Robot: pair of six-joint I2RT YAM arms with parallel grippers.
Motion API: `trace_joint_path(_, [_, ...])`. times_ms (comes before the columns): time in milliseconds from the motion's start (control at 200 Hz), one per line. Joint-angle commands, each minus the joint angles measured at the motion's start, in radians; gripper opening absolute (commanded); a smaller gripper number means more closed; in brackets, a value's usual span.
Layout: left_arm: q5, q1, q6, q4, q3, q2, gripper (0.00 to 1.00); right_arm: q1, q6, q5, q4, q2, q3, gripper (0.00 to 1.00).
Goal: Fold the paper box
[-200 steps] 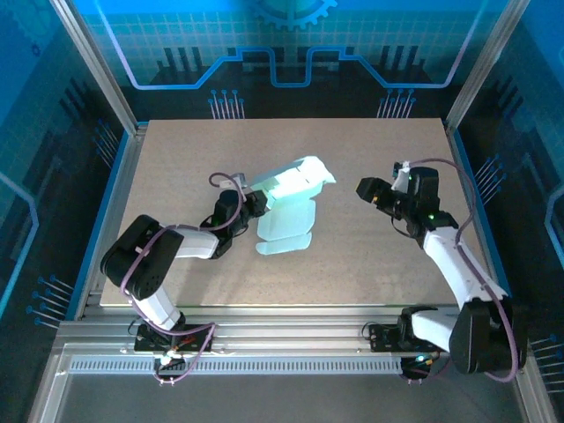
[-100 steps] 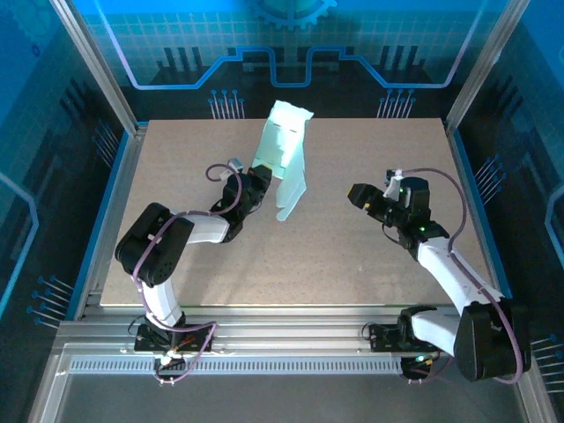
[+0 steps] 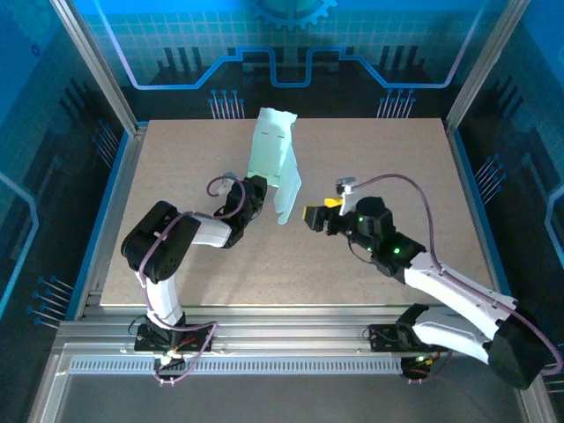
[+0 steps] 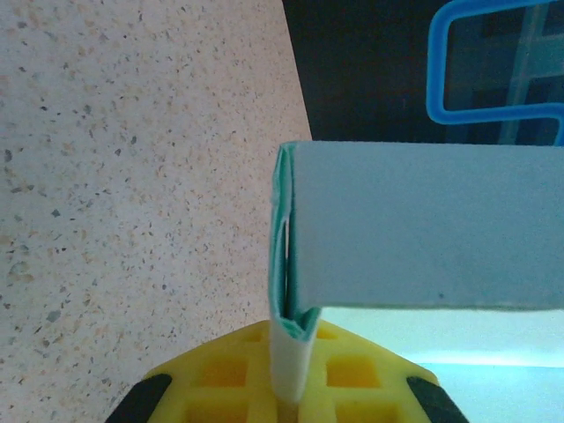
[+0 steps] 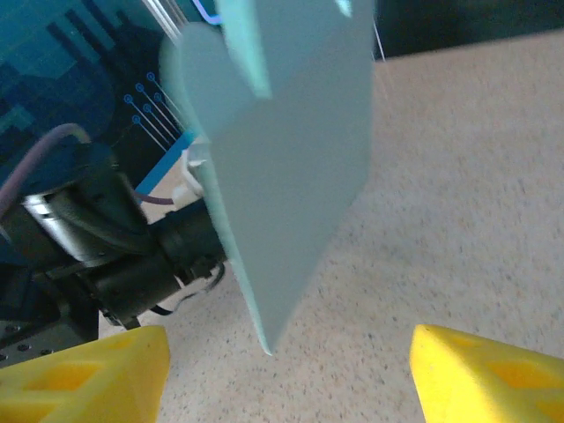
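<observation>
the paper box (image 3: 271,163) is off the counter (image 3: 379,150), held up as a flat mint-coloured sheet by the left pincer (image 3: 257,196), which is clenched on its lower edge. in the left wrist view the thin doubled card runs straight down between the yellow pads (image 4: 211,383), with a folded panel bending off to the right above them. from above, the sheet's long axis runs from that grip away toward the far edge of the counter, leaning a little to the right, and a rounded flap hangs down on its right side.

the right pincer (image 3: 315,216) is released, its two yellow fingers spread wide and holding nothing. it sits just to the right of the sheet's lower part and faces it. in the right wrist view the broad face of the card hangs tilted in front, its lowest corner pointing down between the open fingers but apart from both.

so the coming move turns on this: the card lies ahead and to the left of the free pincer, face-on rather than edge-on, and the left arm has it pinned at the bottom. the right arm looks the one to press or pinch a flap, likely the rounded one nearest it.

no brand, label or legible writing shows on the card; only small cut marks on its face.
</observation>
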Motion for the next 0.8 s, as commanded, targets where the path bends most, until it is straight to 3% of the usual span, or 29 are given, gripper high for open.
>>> trace_joint_path(0, [-0.051, -0.013, -0.059, -0.005, 0.001, 0.007, 0.00, 0.131, -0.126, 0.363, 0.074, 0.051, 0.036, 0.74])
trace_joint_path(95, [-0.054, -0.016, -0.074, -0.010, 0.002, 0.008, 0.00, 0.204, -0.150, 0.441, 0.095, 0.131, 0.086, 0.74])
trace_joint_path(230, [-0.055, -0.021, -0.096, 0.005, -0.002, 0.013, 0.00, 0.226, -0.084, 0.509, 0.032, 0.274, 0.196, 0.73])
trace_joint_path(355, [-0.059, -0.022, -0.120, 0.022, -0.019, 0.017, 0.00, 0.219, -0.062, 0.532, -0.014, 0.363, 0.290, 0.55])
trace_joint_path(485, [-0.058, -0.021, -0.145, 0.045, -0.027, 0.032, 0.00, 0.222, -0.075, 0.545, -0.033, 0.407, 0.335, 0.19])
trace_joint_path(580, [-0.054, -0.021, -0.155, 0.059, -0.026, 0.043, 0.00, 0.229, -0.083, 0.567, -0.049, 0.417, 0.349, 0.03])
trace_joint_path(705, [-0.056, -0.021, -0.166, 0.071, -0.027, 0.054, 0.04, 0.249, -0.111, 0.609, -0.057, 0.423, 0.357, 0.00])
trace_joint_path(796, [-0.044, -0.016, -0.151, 0.094, -0.024, 0.065, 0.15, 0.257, -0.129, 0.627, -0.056, 0.428, 0.359, 0.00])
